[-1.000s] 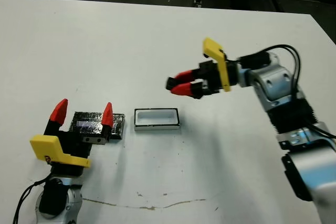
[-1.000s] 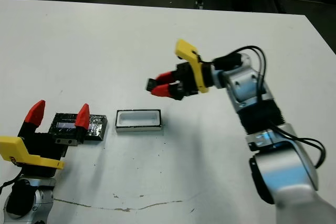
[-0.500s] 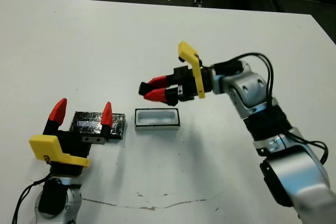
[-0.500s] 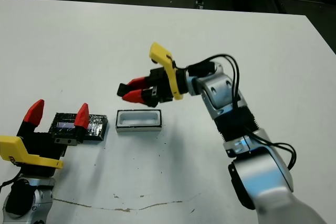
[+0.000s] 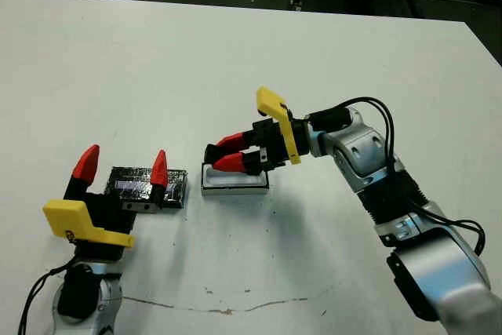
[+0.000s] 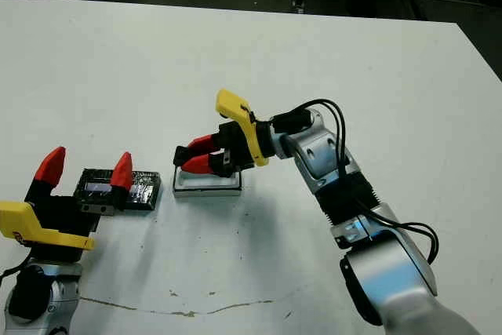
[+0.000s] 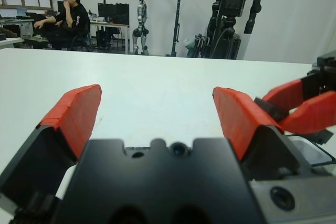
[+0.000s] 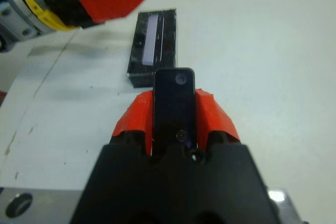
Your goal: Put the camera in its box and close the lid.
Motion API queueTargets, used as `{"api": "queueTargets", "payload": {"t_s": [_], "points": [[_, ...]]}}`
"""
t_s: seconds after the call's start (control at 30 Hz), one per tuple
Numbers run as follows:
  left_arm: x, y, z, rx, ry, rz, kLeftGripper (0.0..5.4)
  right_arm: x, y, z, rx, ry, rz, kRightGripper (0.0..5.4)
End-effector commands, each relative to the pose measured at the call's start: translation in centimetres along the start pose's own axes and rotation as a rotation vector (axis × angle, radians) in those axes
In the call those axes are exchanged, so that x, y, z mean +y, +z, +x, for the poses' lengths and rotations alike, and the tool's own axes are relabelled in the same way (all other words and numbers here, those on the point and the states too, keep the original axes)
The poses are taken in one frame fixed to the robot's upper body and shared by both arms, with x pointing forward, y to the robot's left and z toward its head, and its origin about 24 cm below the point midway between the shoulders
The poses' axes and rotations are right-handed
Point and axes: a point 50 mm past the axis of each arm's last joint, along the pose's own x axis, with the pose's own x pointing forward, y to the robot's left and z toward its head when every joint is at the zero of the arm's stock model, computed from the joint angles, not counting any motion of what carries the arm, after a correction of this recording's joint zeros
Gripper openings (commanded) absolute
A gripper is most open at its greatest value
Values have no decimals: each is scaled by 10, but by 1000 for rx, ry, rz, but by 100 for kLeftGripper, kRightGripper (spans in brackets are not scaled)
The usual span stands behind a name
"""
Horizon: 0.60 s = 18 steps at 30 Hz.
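Gripping the camera (image 8: 174,106) between its two red fingers (image 8: 216,116), the right pincer (image 5: 225,155) is closed on the device and hangs directly over the box (image 5: 255,184), with its fingertips pointing left. The camera is a flat black oblong; the right wrist view shows it clamped edge-on between the pads, its rounded end projecting past the fingertips. The box, a shallow black-rimmed white tray, sits on the white bench (image 5: 157,60) near the centre, and its left part is covered from view by the pincer; whether the camera touches the tray cannot be determined. The lid (image 5: 176,186), a black speckled rectangle with a pale strip, lies flat on the bench just left of the box, with a narrow gap between them. The left pincer (image 5: 123,167) is positioned at the near left of the bench, fingers spread wide apart and holding nothing, raised in front of the lid. A seated person (image 7: 65,17) is visible far beyond the bench.
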Motion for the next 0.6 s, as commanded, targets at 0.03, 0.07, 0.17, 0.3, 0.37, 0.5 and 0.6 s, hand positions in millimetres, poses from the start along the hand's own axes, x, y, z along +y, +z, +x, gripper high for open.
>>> {"api": "queueTargets", "payload": {"t_s": [0.03,0.07,0.17,0.3,0.37,0.5,0.6], "points": [[2,-3,-2,19,9,-1,540,-1,-6,-2,17,-2,3,165],[2,-3,-3,21,10,-3,540,-1,-7,-3,17,-6,0,165],[2,-3,-3,22,10,-1,540,-1,-8,-3,12,-7,-2,165],[2,-4,-3,20,9,-2,540,-2,-8,-3,20,-6,-4,165],[2,-4,-3,22,11,0,540,-2,-8,-2,22,-3,-3,165],[2,-4,-3,24,14,9,540,-2,-10,-1,22,-1,2,165],[1,-5,-3,26,17,18,540,-2,-10,-1,23,4,-3,165]]}}
